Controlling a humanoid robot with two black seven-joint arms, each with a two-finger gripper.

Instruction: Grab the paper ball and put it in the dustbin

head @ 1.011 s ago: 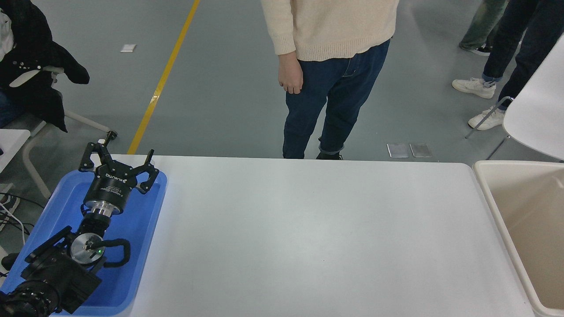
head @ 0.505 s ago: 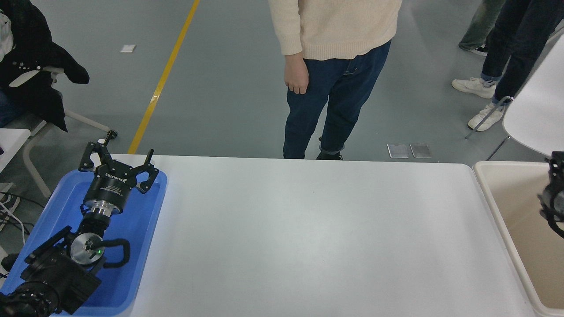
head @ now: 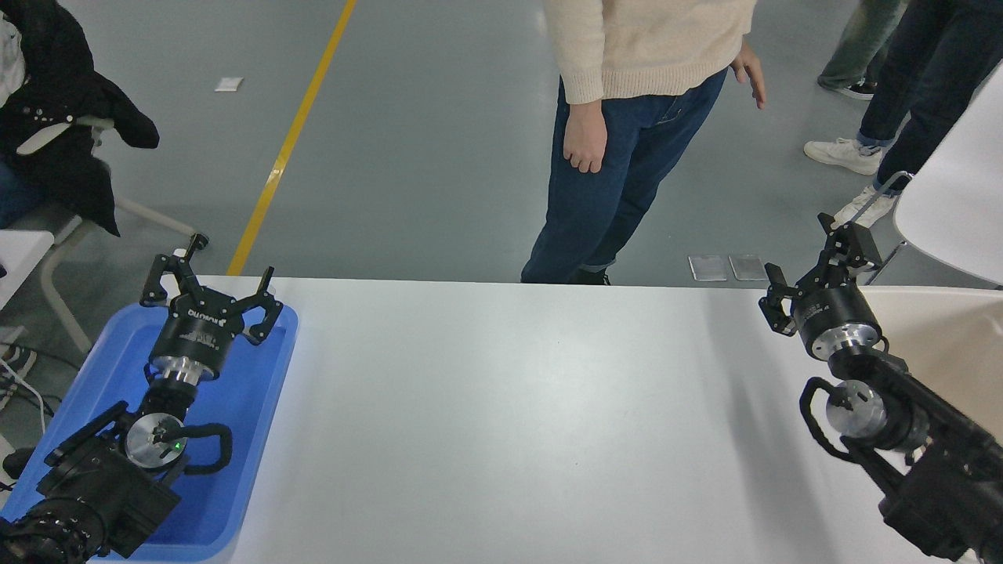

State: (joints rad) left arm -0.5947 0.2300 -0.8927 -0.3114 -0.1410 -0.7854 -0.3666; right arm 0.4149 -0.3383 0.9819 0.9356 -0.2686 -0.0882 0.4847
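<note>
No paper ball shows anywhere in the head view. The cream-beige dustbin (head: 944, 345) stands at the table's right end, largely covered by my right arm. My right gripper (head: 807, 262) is open and empty, raised over the table's far right corner next to the dustbin's left rim. My left gripper (head: 210, 270) is open and empty, parked over the far end of the shallow blue tray (head: 258, 407) at the lower left.
A person in a cream sweater and jeans (head: 627, 149) stands at the table's far edge, hands hanging. More people's legs (head: 901, 86) and a white chair (head: 952, 204) are at the upper right. A black jacket on a chair (head: 55, 102) is at the upper left.
My right arm has swung in from the right edge and now reaches over the dustbin toward the table's far right corner. The person has leaned to the right. The left arm has not moved.
</note>
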